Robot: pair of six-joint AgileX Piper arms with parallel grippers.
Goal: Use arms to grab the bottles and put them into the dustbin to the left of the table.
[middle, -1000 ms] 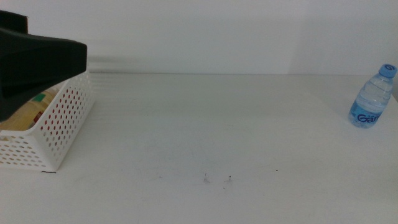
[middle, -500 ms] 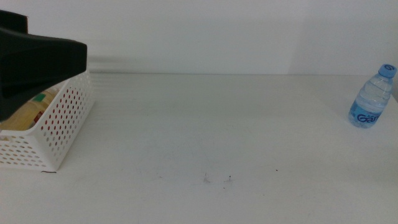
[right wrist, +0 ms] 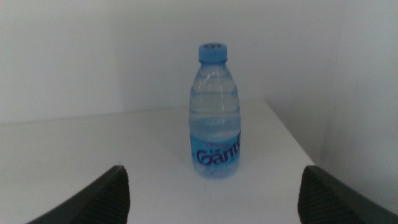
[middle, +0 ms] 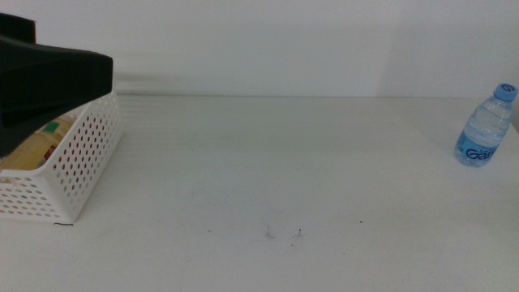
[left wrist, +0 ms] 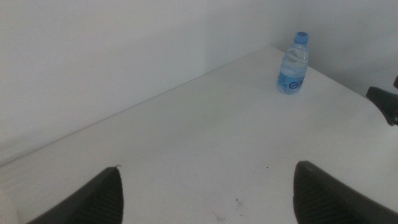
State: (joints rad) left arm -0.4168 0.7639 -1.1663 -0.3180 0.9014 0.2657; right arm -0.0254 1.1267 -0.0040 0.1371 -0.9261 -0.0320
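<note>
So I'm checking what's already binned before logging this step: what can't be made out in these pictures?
- Dustbin contents, middle view: the left arm and the picture's edge hide most; only yellow, green and red patches show.
- Right gripper: out of the middle view; its wrist view cuts the open jaws off low, facing the water bottle.
- Left gripper, wrist view: only jaw tips show.
- Bottle label, middle view: wraps out of sight round the bottle.

The left arm (middle: 45, 81) showed in the middle view as a broad, matte black block with flat faces and a squared end, its edges blurred. The left gripper (left wrist: 205, 193) had two dark grey jaws with rounded, wedge-like tips, plain and unmarked, set wide apart. The right gripper (right wrist: 211, 193) looked the same: two dark, smooth, rounded jaws spread wide. No screws or markings could be made out.
</note>
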